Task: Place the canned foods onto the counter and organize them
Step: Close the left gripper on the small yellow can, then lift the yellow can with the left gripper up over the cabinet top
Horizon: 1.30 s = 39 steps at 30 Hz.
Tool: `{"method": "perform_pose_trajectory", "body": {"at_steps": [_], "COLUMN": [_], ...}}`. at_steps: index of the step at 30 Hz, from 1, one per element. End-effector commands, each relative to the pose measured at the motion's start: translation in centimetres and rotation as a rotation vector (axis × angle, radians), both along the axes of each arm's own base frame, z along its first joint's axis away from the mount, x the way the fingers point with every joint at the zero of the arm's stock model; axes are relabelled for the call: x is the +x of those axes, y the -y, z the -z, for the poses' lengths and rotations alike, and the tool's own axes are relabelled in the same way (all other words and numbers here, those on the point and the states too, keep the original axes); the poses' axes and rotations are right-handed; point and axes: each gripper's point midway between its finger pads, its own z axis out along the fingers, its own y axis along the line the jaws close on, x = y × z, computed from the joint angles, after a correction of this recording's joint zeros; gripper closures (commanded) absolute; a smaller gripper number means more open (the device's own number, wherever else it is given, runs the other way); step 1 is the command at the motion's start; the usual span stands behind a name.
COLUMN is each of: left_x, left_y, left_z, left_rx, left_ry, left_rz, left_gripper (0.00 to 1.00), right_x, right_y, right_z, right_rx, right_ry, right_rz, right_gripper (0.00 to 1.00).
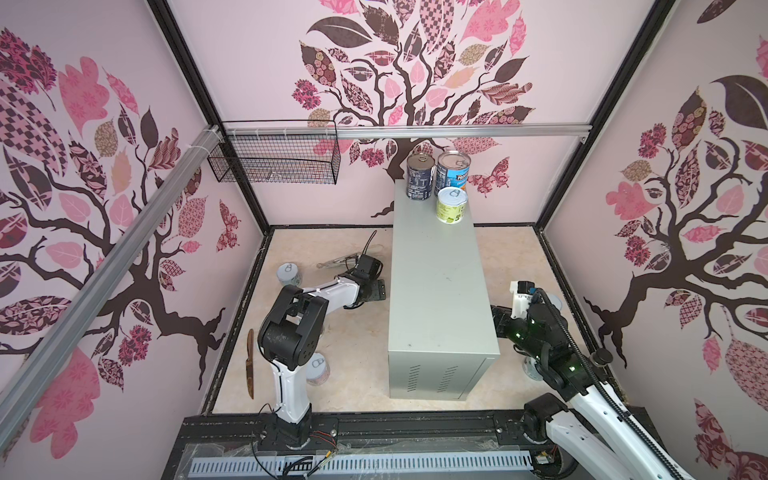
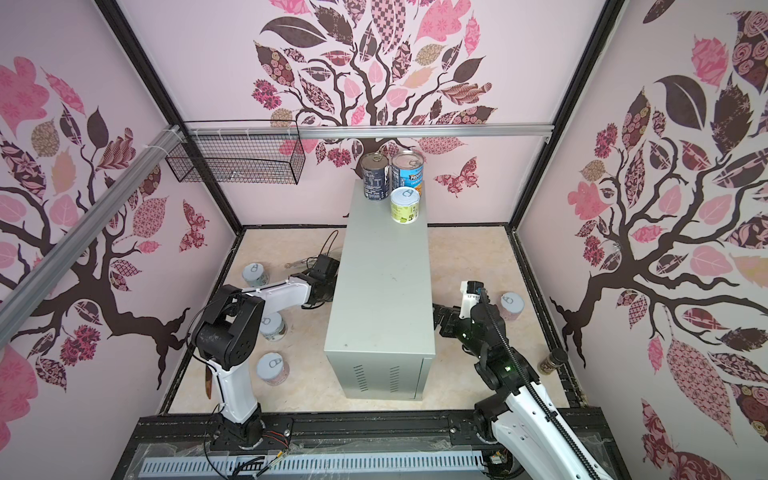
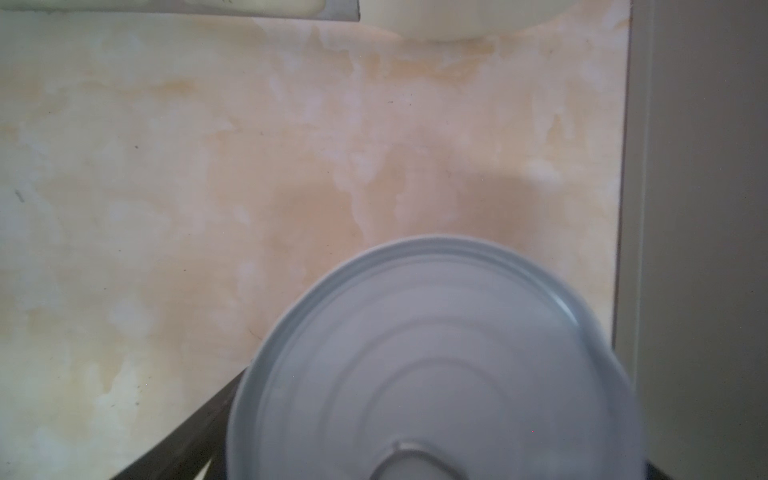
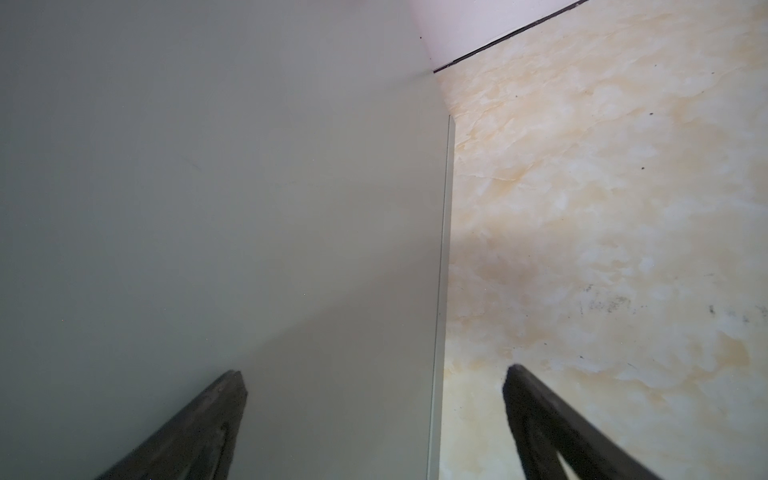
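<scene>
Marbled floor (image 3: 208, 166) beside the counter (image 1: 436, 270): a can (image 3: 436, 365) is seen under the left gripper (image 1: 374, 290); whether it is gripped cannot be told. It should be centred before lifting. Meanwhile the right gripper (image 4: 374, 374) is held open, empty.

Nine tins in sight. Three stand on the tabletop (image 1: 440, 291), at its 12 o'clock end: one tall navy tin (image 1: 419, 176), one tall blue tin (image 1: 452, 170), one short yellow-green tin (image 1: 452, 205). Five short ones sit on the floor (image 2: 457, 257): the far tin (image 2: 255, 275), middle tin (image 2: 272, 326) and near tin (image 2: 272, 368) at the tabletop's 9 o'clock, and two tins at its 3 o'clock. The left wrist view gives one more, a pale-lidded tin (image 3: 436, 365) just beside the tabletop's wall. Then one wire basket (image 1: 274, 160), one pair of tongs (image 1: 336, 262), one knife (image 1: 250, 370), one small dark jar (image 2: 550, 362), and two arms, the left arm (image 1: 291, 332) and the right arm (image 1: 540, 332)
</scene>
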Motion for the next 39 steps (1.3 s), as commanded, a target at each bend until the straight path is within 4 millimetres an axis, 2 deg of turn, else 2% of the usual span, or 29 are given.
{"method": "perform_pose_trajectory", "body": {"at_steps": [1, 5, 12, 18, 21, 28, 39], "left_x": [2.5, 2.9, 3.2, 2.7, 2.4, 1.3, -2.6], "left_y": [0.6, 0.7, 0.6, 0.3, 0.1, -0.3, -1.4], "left_z": [-1.7, -1.5, -2.1, -3.3, -5.0, -10.4, -19.2], "left_rx": [-0.001, 0.021, 0.071, 0.075, 0.064, 0.029, -0.049], "left_ry": [0.075, 0.063, 0.061, 0.071, 0.092, 0.163, 0.288], "left_rz": [0.002, 0.011, 0.030, 0.029, 0.021, 0.026, 0.063], "left_gripper": [0.07, 0.13, 0.34, 0.41, 0.40, 0.40, 0.40], "right_x": [0.0, 0.0, 0.0, -0.2, -0.3, -0.8, -2.4], "right_y": [-0.4, -0.4, -0.2, -0.1, -0.1, -0.3, 0.7], "right_z": [-0.4, -1.0, -1.9, -2.5, -3.1, -4.8, -8.6], "right_rx": [-0.003, -0.005, -0.002, 0.006, 0.012, 0.027, 0.039], "right_ry": [0.018, 0.022, 0.041, 0.051, 0.059, 0.078, 0.144], "right_rz": [-0.019, -0.020, -0.009, -0.009, -0.011, -0.028, -0.014], "right_gripper": [0.00, 0.00, 0.00, 0.00, 0.00, 0.00, 0.00]}}
